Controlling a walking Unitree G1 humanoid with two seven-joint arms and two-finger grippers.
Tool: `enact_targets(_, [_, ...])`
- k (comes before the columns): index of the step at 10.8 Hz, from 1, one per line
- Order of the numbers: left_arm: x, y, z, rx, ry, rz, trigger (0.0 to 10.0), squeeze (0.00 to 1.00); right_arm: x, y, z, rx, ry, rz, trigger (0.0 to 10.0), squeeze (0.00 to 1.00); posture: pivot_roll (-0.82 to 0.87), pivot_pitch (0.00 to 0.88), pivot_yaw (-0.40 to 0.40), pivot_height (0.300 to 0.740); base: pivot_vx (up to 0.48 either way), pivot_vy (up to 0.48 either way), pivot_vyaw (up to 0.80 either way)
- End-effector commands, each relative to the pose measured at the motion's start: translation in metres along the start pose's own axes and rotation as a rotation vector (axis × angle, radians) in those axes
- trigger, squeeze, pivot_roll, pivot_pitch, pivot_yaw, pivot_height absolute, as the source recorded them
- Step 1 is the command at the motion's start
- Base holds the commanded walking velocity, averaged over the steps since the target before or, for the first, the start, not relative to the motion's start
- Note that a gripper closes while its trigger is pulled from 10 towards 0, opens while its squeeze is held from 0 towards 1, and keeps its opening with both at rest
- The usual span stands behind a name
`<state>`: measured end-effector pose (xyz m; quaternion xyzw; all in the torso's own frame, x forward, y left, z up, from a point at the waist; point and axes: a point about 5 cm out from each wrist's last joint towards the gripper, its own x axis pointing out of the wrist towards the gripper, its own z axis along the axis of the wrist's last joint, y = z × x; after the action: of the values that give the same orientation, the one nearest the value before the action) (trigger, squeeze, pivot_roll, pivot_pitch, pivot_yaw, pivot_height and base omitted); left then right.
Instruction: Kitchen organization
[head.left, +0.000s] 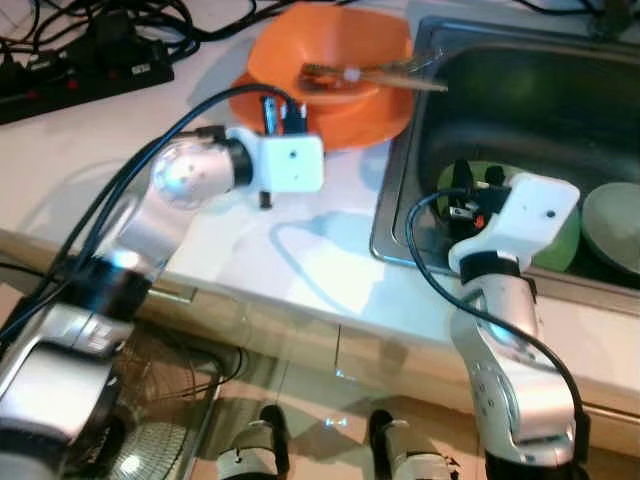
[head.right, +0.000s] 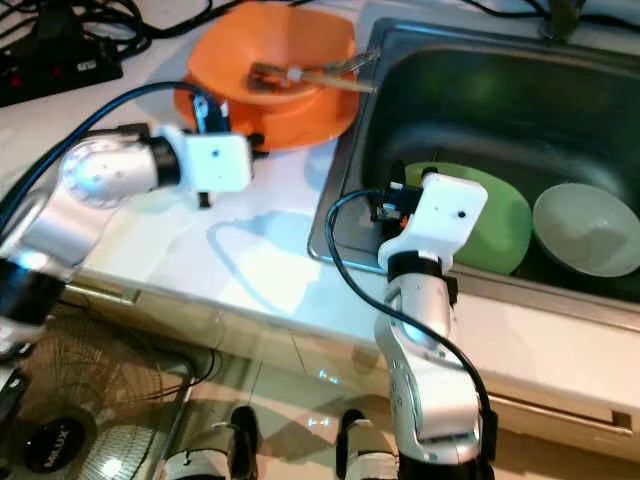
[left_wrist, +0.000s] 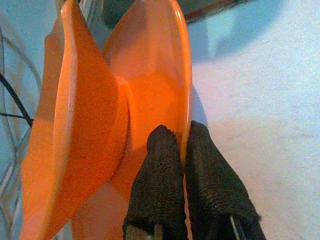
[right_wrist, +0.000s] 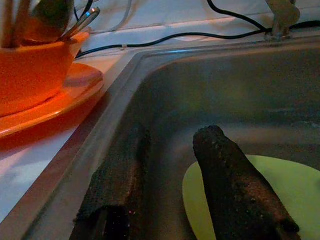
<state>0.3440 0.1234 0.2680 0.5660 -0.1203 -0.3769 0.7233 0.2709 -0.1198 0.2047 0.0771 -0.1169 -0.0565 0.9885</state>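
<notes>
At the far left, a black power strip (head.left: 85, 75) with a bunch of cables lies on the white counter (head.left: 300, 260). Next comes the left arm, reaching over the counter. The left gripper (left_wrist: 182, 150) has its two black fingers (left_wrist: 160, 170) pinched tight on the near rim of the orange plate (head.left: 340, 120). The plate sits on the counter, just beside the sink's left edge. An orange bowl (head.left: 330, 50) stands on the plate. Some utensils (head.left: 370, 75) lie across the bowl, and their ends stick out toward the sink. Down low, under the counter edge, a fan (head.right: 60, 440) with a wire cage stands on the floor, and the robot's feet (head.left: 260, 450) are near it. Next is the steel sink (head.left: 400, 170), sunk into the counter. The right arm reaches into the sink at its left side. The right gripper (right_wrist: 170, 175) has its fingers spread apart and is holding nothing. One finger (right_wrist: 230, 180) is over the near edge of the green plate (head.right: 500, 225), which lies on the sink floor. The other finger is beside the sink's left wall. At the far right, a pale bowl (head.right: 590, 230) sits in the sink, just beside the green plate.
</notes>
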Motion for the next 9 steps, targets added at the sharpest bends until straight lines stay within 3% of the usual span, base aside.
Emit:
enact_targets(1, [-0.002,-0.013,-0.005,-0.043,0.012,-0.088,0.0,0.0,-0.004,0.0,-0.03,0.027,0.151,-0.023,10.0,0.0,0.02,0.279,0.042,0.74,0.0,0.0,0.0])
enact_targets(3, [-0.038,-0.015,0.007,-0.045,0.045,-0.115,0.0,0.0,0.005,-0.002,-0.03,0.026,0.134,-0.015,10.0,0.0,0.05,0.266,0.026,0.74,0.0,0.0,0.0])
enact_targets(6, [-0.065,-0.03,0.018,-0.08,0.01,-0.157,0.0,0.0,0.014,0.003,-0.031,0.028,0.122,0.016,10.0,0.0,0.06,0.269,-0.01,0.74,0.0,0.0,0.0])
enact_targets(9, [-0.081,-0.052,0.03,-0.092,-0.03,-0.246,0.0,0.0,0.02,0.003,-0.031,0.024,0.114,0.034,10.0,0.0,0.05,0.267,-0.029,0.74,0.0,0.0,0.0])
